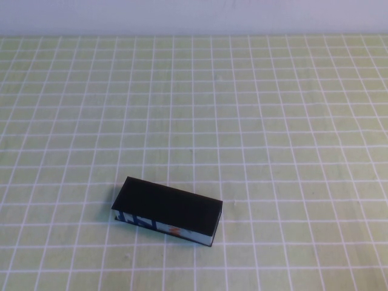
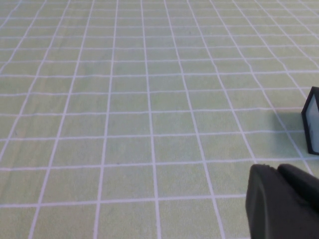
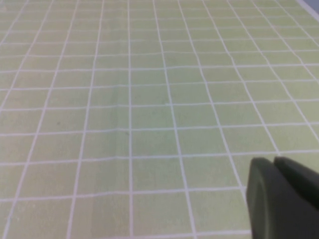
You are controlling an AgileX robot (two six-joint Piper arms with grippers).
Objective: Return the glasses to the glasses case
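Left gripper (image 2: 281, 199) out of the high view, seen only as a dark blurred tip low in the left wrist view, hovering above bare green-and-white checked cloth on the counter (image 2: 124, 124), touching nothing and holding nothing; its fingers are fully shut. Just beyond that tip in the same view, one short end of the glasses case (image 2: 312, 122), pale on its end face with a black rim, resting on the cloth, apart from the gripper. From the high view, glasses case (image 1: 168, 211) lying flat near the counter's near edge, a little left of the middle, lid down and shut, black top upward, patterned blue, white and red-orange front side turned toward the near edge. Long axis running roughly left to right, slightly skewed, left end a bit farther back, right end nearer the near edge. Glasses nowhere visible outside the case; cannot tell whether inside. Right gripper (image 3: 284, 199) likewise out of the high view, showing only as a dark tip low in the right wrist view, held above bare checked cloth, gripping nothing; it is fully shut.
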